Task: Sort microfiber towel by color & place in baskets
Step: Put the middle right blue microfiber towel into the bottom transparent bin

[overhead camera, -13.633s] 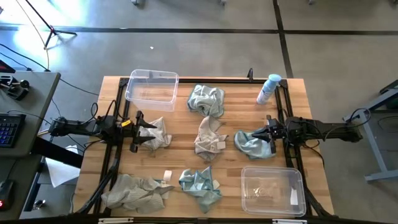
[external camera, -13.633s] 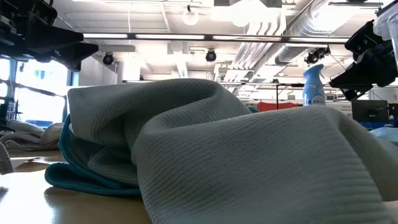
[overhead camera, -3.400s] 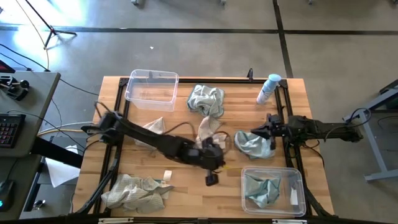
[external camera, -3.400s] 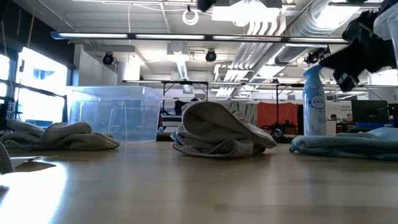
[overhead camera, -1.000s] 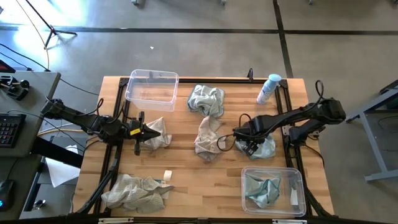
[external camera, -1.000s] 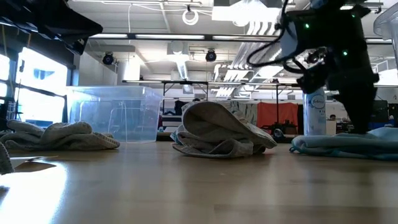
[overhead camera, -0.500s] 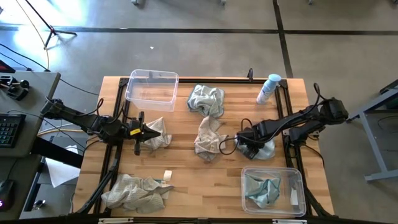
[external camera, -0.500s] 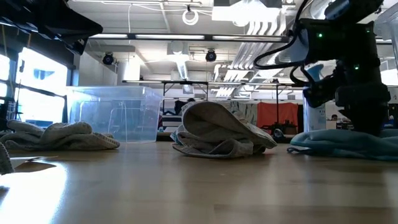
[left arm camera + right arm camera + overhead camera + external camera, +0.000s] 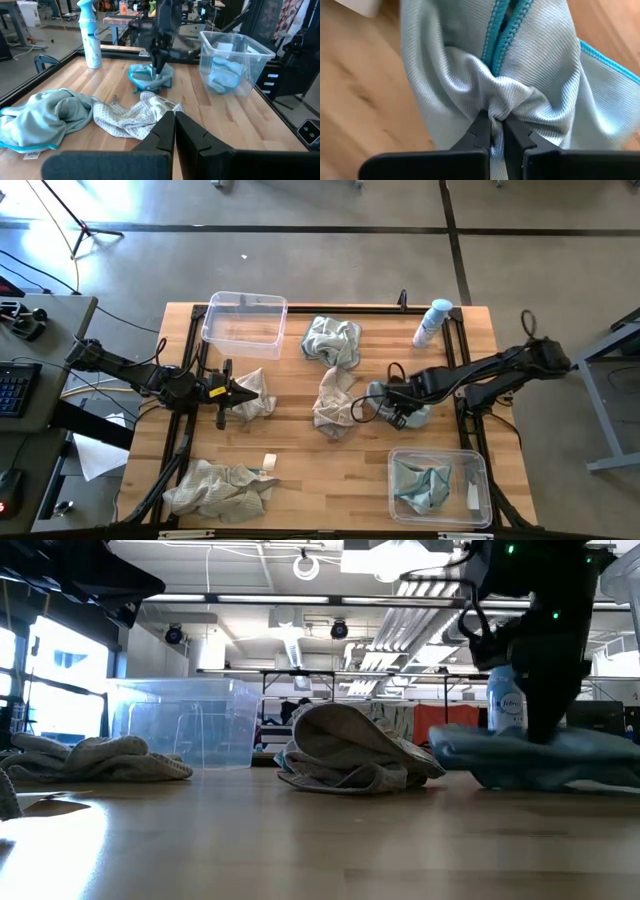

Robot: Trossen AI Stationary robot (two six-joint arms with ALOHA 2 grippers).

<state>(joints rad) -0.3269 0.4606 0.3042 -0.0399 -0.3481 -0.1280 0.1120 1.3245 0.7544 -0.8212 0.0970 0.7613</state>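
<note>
Wooden tabletop — right gripper, wide a second ago, now pinched on a fold of the teal towel, still resting on the wood. Nearby basket already holds a teal one — likely destination. Left gripper: clenched, empty, beside a beige towel.

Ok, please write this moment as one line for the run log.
right gripper: shut on blue towel | left gripper: shut, waiting near beige towel | near basket: one blue towel inside | far basket: empty
</note>
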